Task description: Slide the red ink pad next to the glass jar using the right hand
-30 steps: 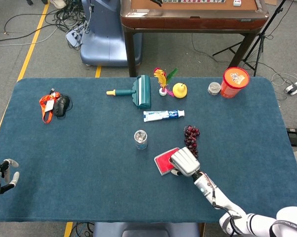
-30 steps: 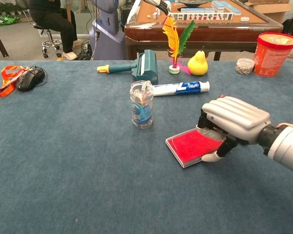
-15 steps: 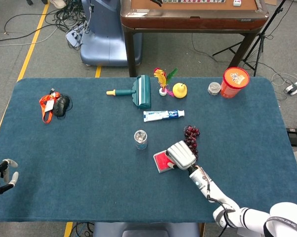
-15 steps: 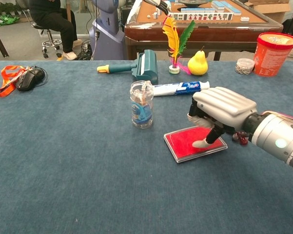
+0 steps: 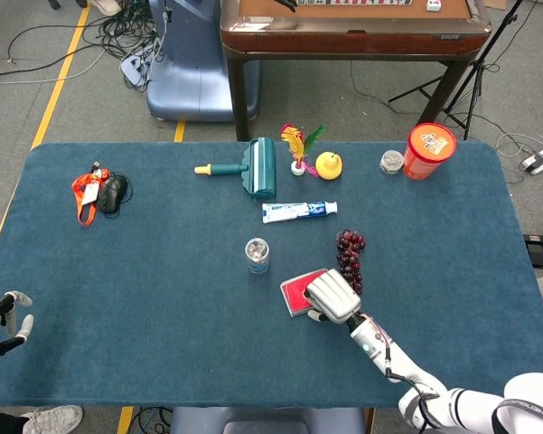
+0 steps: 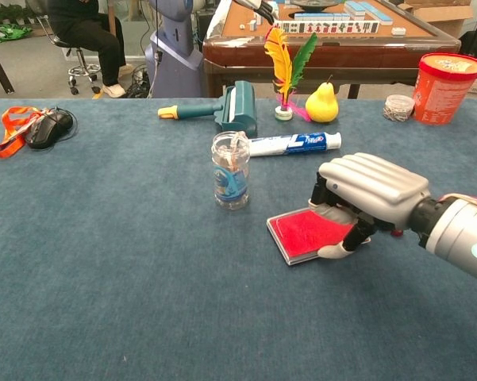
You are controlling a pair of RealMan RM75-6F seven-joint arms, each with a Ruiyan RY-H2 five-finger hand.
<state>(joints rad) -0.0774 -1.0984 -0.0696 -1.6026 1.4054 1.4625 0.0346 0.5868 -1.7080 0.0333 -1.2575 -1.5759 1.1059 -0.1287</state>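
With the flat red rectangular ink pad point(image 6: 308, 233) lying near the small clear glass jar point(image 6: 230, 171) but not yet beside it, the right hand point(image 6: 367, 196), fingers curled down onto the pad's far edge, should keep light downward pressure and push steadily toward the jar, stopping short of tipping it.

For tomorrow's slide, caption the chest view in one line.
Right hand rests on the red ink pad, a gap short of the glass jar.
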